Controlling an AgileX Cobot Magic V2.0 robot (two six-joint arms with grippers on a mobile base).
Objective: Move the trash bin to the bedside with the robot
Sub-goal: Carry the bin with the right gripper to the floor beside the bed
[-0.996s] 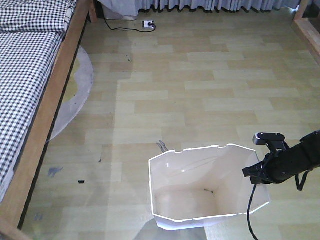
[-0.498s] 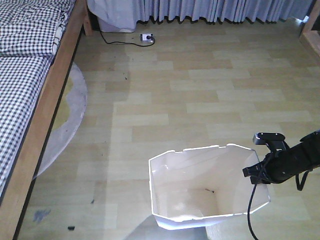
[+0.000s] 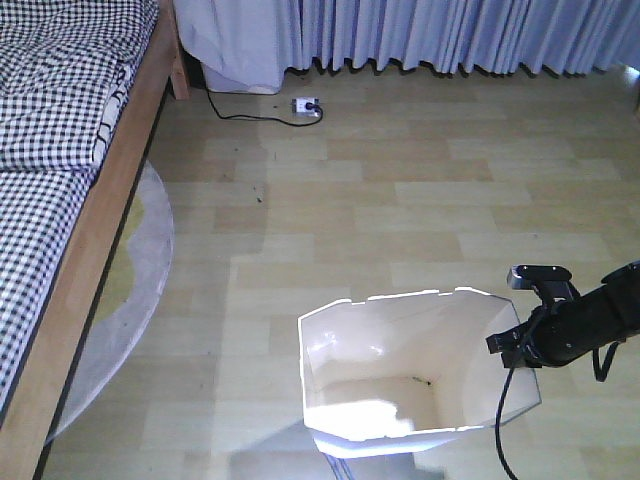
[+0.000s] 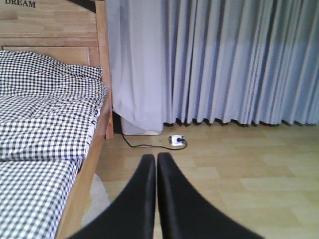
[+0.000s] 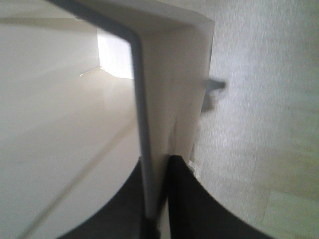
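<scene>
The white trash bin (image 3: 400, 390) with its angular rim and cream inside stands low in the front view. My right gripper (image 3: 512, 342) is shut on the bin's right rim (image 5: 142, 124); one finger lies inside the wall, the other outside. The bed with checked bedding (image 3: 50, 130) and light wooden frame (image 3: 100, 210) runs along the left, apart from the bin. In the left wrist view my left gripper (image 4: 155, 160) is shut on nothing and points past the bed (image 4: 45, 119) toward the curtains.
Grey curtains (image 3: 450, 35) hang along the back wall. A power strip (image 3: 306, 105) with a black cable lies on the wood floor near them. A round pale rug (image 3: 135, 290) pokes out from under the bed. A black cable (image 3: 505, 420) trails from the right arm.
The whole view has advanced toward the curtains: bed, rug and power strip slid down the frame. The bin and my right gripper kept their place in the picture.
</scene>
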